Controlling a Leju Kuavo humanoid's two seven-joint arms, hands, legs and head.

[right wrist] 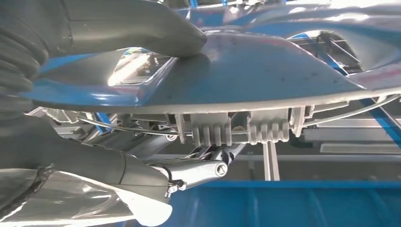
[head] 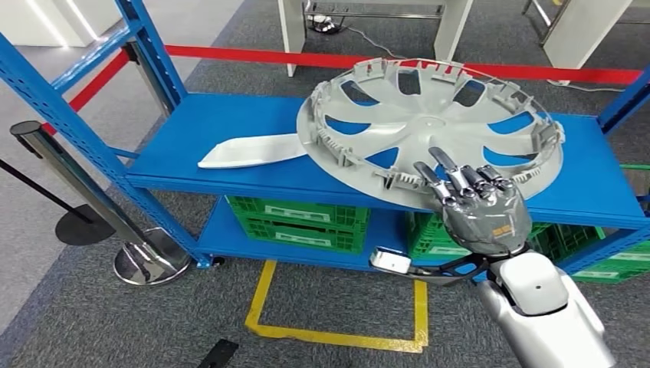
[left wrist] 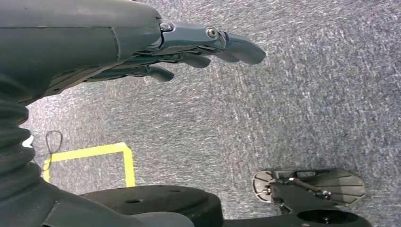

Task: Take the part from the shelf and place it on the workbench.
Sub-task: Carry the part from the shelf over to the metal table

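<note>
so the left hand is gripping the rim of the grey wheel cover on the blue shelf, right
Not quite: it is the right hand gripping the rim of the grey wheel cover on the blue shelf, as the head view shows. The left hand hangs over the carpet, holding nothing.

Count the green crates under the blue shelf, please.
More than 3 show under the blue shelf: two stacked at the left, at least one in the middle behind the right hand, more at the right. More may be hidden.

Green crates (head: pixel 303 222) under shelf; chrome stanchion (head: pixel 92 203) at left; yellow floor tape (head: pixel 337 326); red barrier belt (head: pixel 398 61).
</note>
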